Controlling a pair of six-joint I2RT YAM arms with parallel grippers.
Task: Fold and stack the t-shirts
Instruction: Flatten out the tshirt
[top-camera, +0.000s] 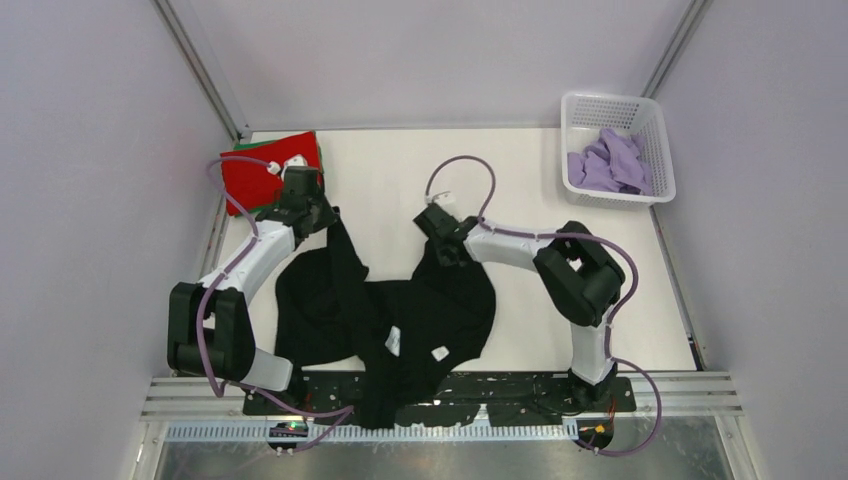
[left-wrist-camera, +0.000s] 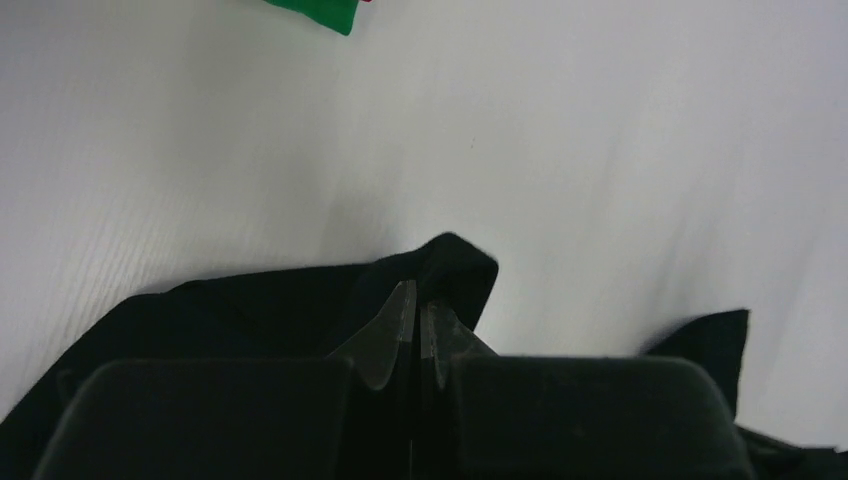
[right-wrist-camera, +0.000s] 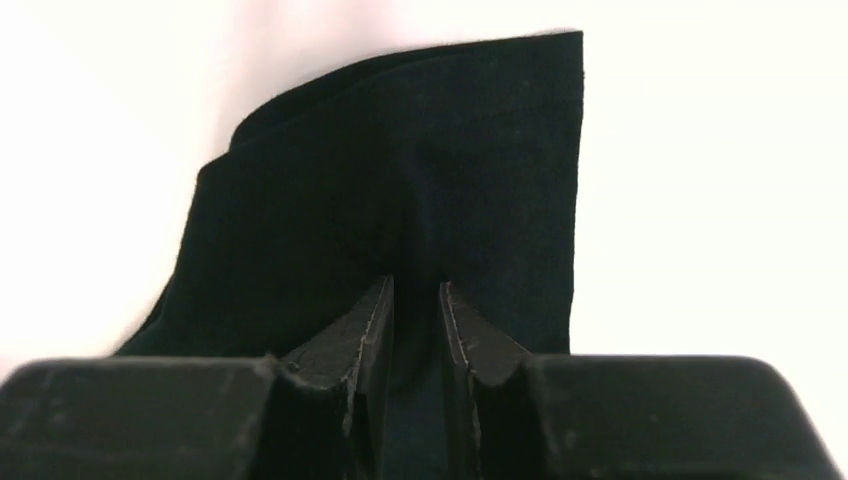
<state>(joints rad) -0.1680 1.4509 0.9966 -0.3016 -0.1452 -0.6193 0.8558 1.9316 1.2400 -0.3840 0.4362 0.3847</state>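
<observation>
Right hand (right-wrist-camera: 415, 287) near t-shirt (right-wrist-camera: 450, 150) edge (not yet pinched)

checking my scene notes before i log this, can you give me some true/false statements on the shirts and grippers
1. The left gripper is shut on the black shirt. True.
2. The basket holds a green shirt. False: it holds lavender cloth.
3. The red shirt lies at the far left corner. True.
4. The black shirt lies neatly folded. False: it is crumpled, and part of it hangs over the near edge.
5. The right gripper hangs over the basket. False: it is at the black shirt, with its fingers part open.
</observation>
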